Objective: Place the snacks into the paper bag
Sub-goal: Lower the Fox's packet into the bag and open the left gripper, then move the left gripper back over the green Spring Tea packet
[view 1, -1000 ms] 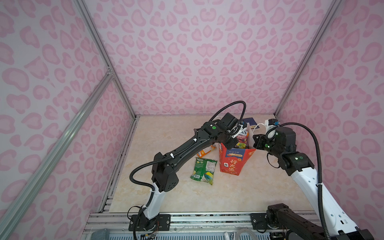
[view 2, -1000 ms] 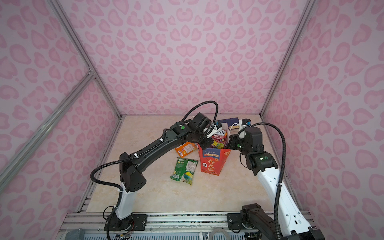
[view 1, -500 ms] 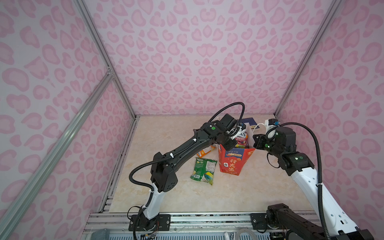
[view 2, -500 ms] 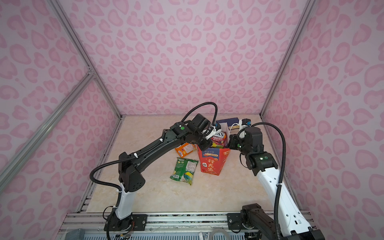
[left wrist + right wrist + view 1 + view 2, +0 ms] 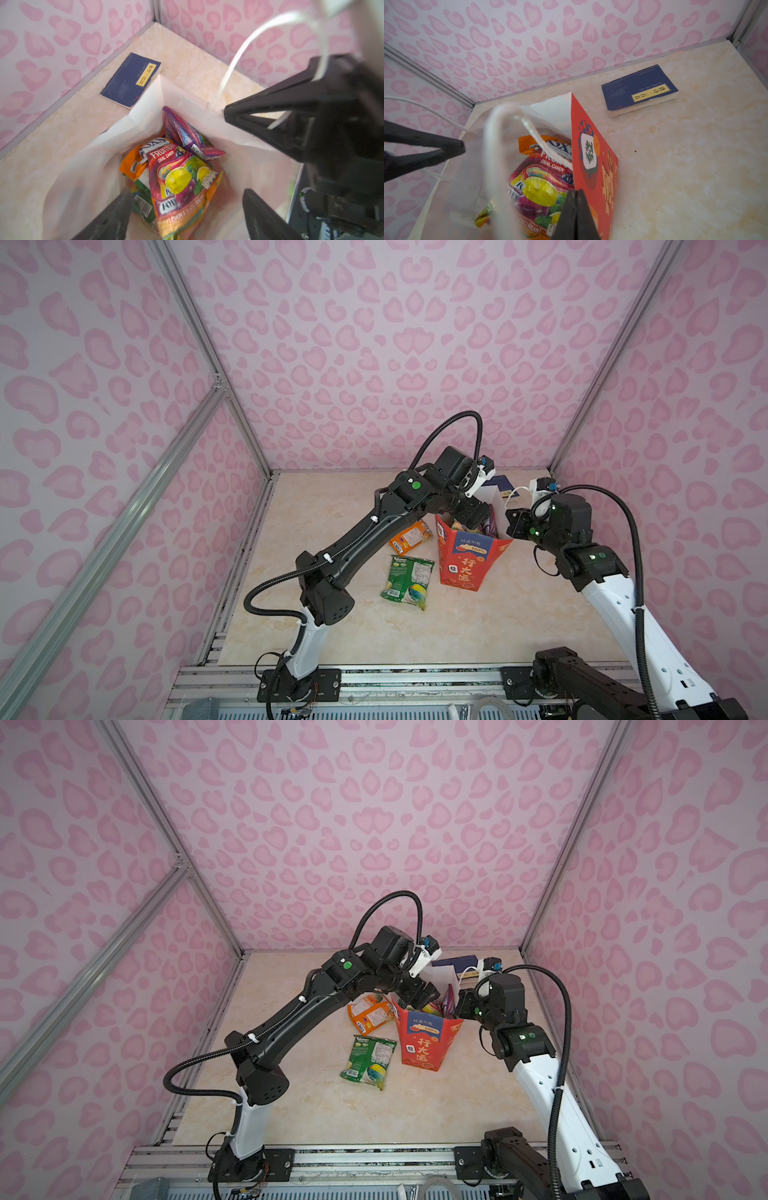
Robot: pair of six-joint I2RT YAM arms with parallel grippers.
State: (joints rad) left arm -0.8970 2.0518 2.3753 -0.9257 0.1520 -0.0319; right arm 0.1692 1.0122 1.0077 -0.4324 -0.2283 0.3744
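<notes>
A green packet (image 5: 407, 580) is lying before the paper bag (image 5: 467, 568), an orange packet (image 5: 410, 537) beside it; we are judging them light and slippery, best pinched at a sealed edge. Our right gripper (image 5: 576, 195) is clamping the bag's rim; our left gripper (image 5: 186, 194) is hanging above it, jaws apart.

A lab test booth, with pink-patterned walls (image 5: 374, 344), aluminium framing (image 5: 203, 344), marble-look tabletop (image 5: 332, 497).

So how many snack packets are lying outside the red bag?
2. An orange packet lies beside the paper bag, partly under the left arm; a green packet lies nearer the camera. The arm may hide more.
</notes>
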